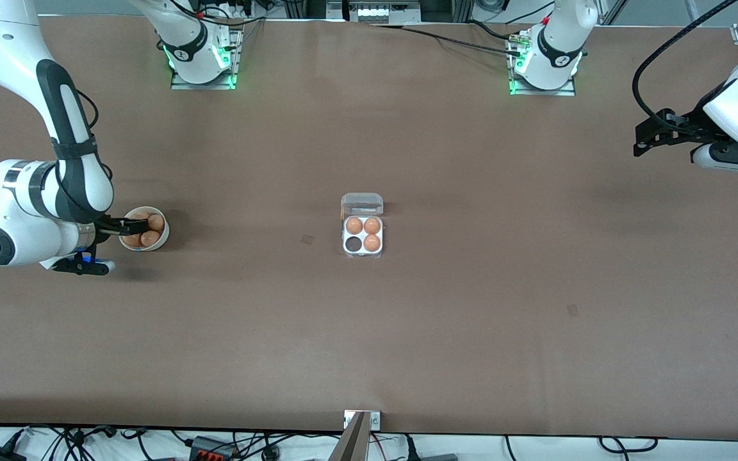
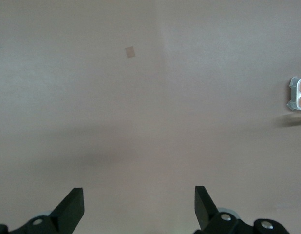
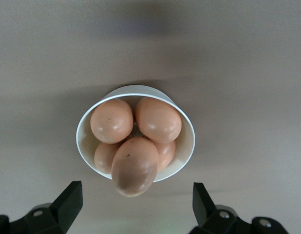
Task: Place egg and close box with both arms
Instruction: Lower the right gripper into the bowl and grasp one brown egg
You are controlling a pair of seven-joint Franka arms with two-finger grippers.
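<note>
**Right hand over the egg bowl, box open at mid-bench**

Front view: the box (image 1: 362, 235) sits near the middle of the brown bench (image 1: 471, 307), its clear lid (image 1: 362, 204) folded open on the side farther from the camera. Three brown eggs fill three cells; the fourth cell (image 1: 353, 244), on the nearer row toward the right arm's end, shows its dark bottom. A white bowl (image 1: 145, 228) of eggs stands toward the right arm's end of the bench. The right hand (image 1: 131, 226) is over this bowl, fingers apart. The left hand (image 1: 647, 137) hangs in the air over the left arm's end of the bench, well apart from the box, and waits.

Left wrist view: the left hand (image 2: 139, 207) has its two black fingers spread wide over bare bench. The box (image 2: 298, 98) shows only at the picture's edge, with two eggs visible.

Right wrist view: the right hand (image 3: 137, 204) has its fingers wide apart, holding nothing. The bowl (image 3: 135, 132) holds a heap of brown eggs; the topmost egg (image 3: 135, 165) leans over the rim.
</note>
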